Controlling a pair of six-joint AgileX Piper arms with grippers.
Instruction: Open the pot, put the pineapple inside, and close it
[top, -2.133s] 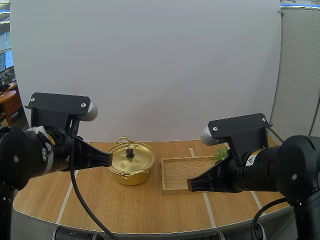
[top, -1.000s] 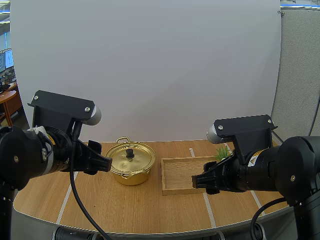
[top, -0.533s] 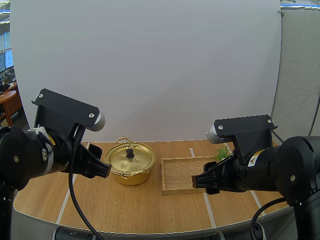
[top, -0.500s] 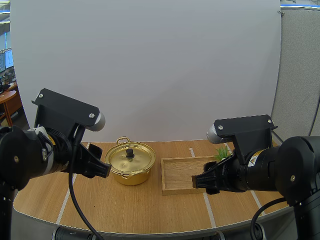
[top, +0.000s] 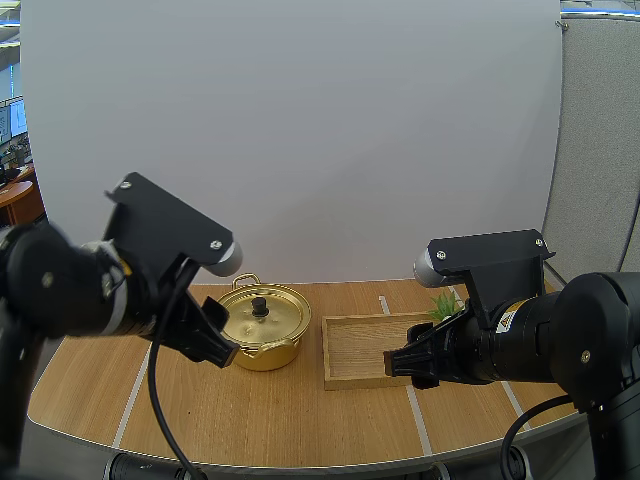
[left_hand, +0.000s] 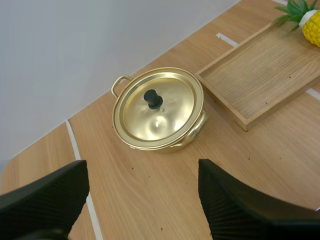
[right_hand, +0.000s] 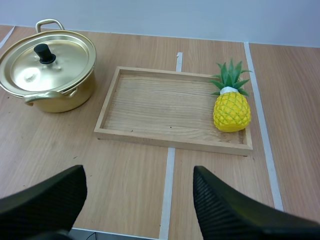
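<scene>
Right wrist view has the pineapple (right_hand: 231, 107) sitting inside the wooden tray (right_hand: 172, 142), at the end away from the gold pot (right_hand: 57, 95). The pot stands just beside the tray's other end with its lid (right_hand: 27, 70) on. The right gripper (right_hand: 138, 175) hovers before the tray and the left gripper (left_hand: 142, 170) before the pot, both spread wide and empty.

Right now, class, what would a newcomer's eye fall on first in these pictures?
The shiny gold pot, its lid on with a black knob, stands beside a wooden tray. A bright yellow pineapple sits in the tray at the end away from the pot. The left gripper and right gripper hover open.
</scene>
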